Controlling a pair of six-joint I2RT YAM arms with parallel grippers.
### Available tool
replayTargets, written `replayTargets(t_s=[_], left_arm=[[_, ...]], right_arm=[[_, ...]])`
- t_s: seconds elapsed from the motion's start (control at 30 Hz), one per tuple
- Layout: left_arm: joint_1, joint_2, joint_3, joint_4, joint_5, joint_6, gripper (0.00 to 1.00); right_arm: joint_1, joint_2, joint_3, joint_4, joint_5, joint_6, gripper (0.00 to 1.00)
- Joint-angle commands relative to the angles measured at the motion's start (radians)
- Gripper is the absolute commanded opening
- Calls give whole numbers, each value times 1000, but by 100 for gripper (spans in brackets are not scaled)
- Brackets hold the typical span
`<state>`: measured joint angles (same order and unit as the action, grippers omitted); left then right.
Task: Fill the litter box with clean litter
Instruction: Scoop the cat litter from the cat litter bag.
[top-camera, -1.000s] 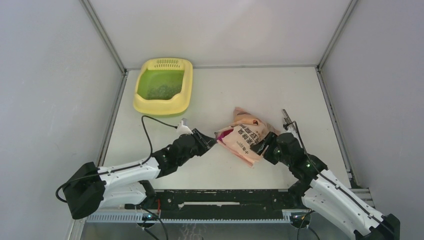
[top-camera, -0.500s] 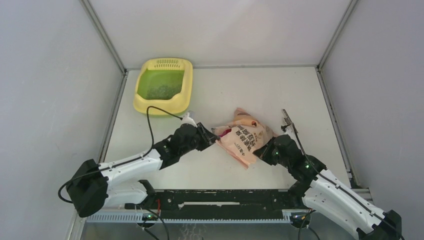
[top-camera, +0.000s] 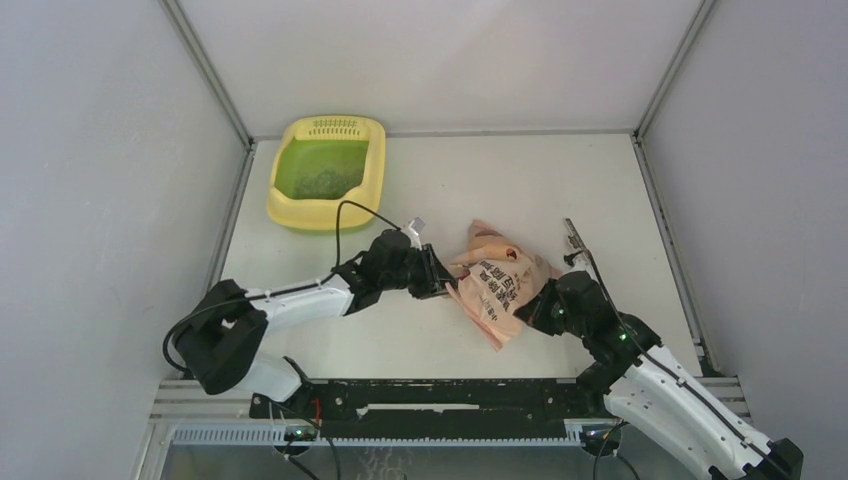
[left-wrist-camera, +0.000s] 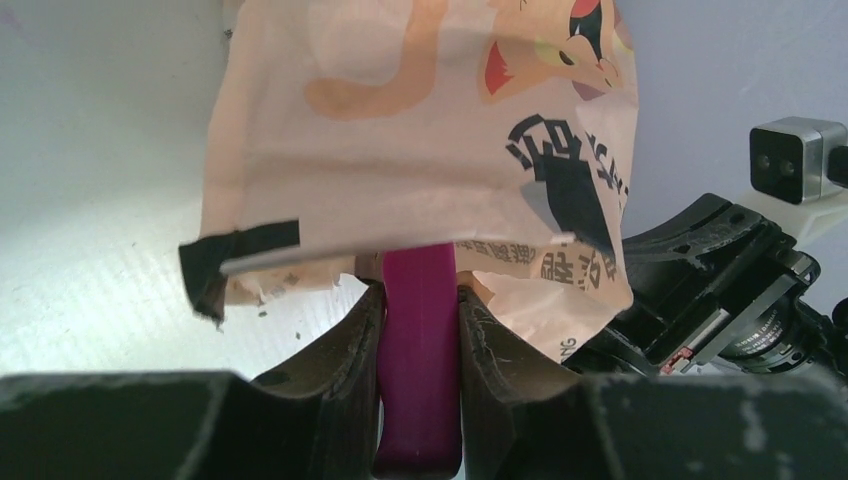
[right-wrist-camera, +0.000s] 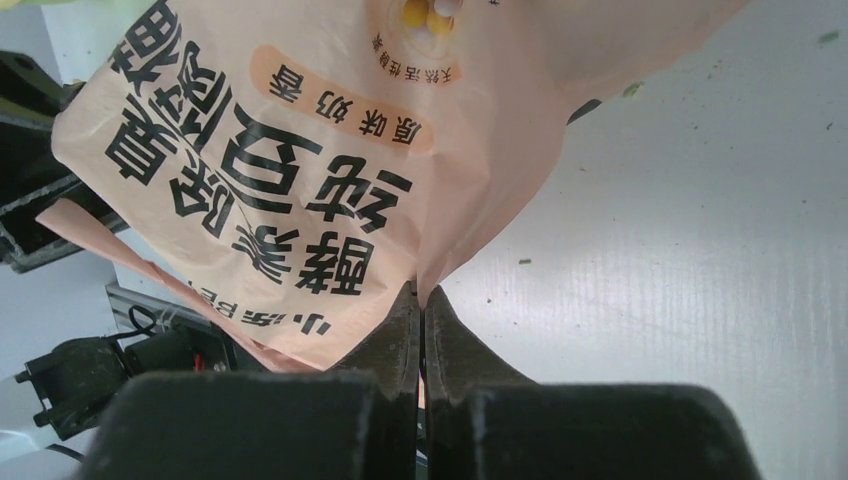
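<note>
The pale yellow litter box (top-camera: 322, 213) stands at the far left, with a thin speckle of clean litter (top-camera: 325, 181) on its green floor. A peach printed bag (top-camera: 500, 282) lies mid-table between both arms. My left gripper (top-camera: 438, 279) is shut on the handle of a magenta scoop (left-wrist-camera: 420, 350), whose front end runs under the bag's torn edge (left-wrist-camera: 390, 250) and is hidden there. My right gripper (right-wrist-camera: 422, 300) is shut on a lower edge of the bag (right-wrist-camera: 300, 160), on its right side (top-camera: 532, 302).
Grey enclosure walls close in the table on the left, back and right. The right arm's wrist camera, with its cable (top-camera: 573, 237), shows just right of the bag. The right arm's wrist (left-wrist-camera: 720, 290) is close behind the bag in the left wrist view.
The left arm has swung right, carrying the scoop up to and under the bag's edge. The right gripper has shut on the bag, which has shifted slightly.
</note>
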<state>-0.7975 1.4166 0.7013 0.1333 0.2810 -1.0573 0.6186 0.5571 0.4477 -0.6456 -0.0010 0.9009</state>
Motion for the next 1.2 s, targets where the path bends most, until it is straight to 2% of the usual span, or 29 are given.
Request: replayTargets(t_s=[0.0, 0.17, 0.3, 0.53, 0.73, 0.83, 1.0, 1.17], left_arm=[[-5, 90, 54, 124, 119, 13, 8], [-4, 182, 62, 281, 138, 16, 8], [2, 191, 14, 425, 149, 18, 7], [54, 128, -204, 759, 221, -9, 5], [84, 177, -359, 1112, 272, -109, 5], [87, 204, -415, 1234, 275, -160, 5], [88, 111, -498, 1228, 239, -141, 4], [88, -79, -577, 1008, 188, -54, 3]], right_arm=[[-10, -6, 49, 29, -77, -49, 0], [-24, -4, 49, 37, -96, -60, 0], [-52, -5, 49, 31, -107, -78, 0], [-192, 17, 49, 50, -180, -138, 0], [-318, 52, 49, 81, -265, -181, 0], [-360, 68, 49, 101, -271, -198, 0], [-424, 113, 54, 123, -286, -231, 0], [-483, 133, 63, 119, -295, -272, 0]])
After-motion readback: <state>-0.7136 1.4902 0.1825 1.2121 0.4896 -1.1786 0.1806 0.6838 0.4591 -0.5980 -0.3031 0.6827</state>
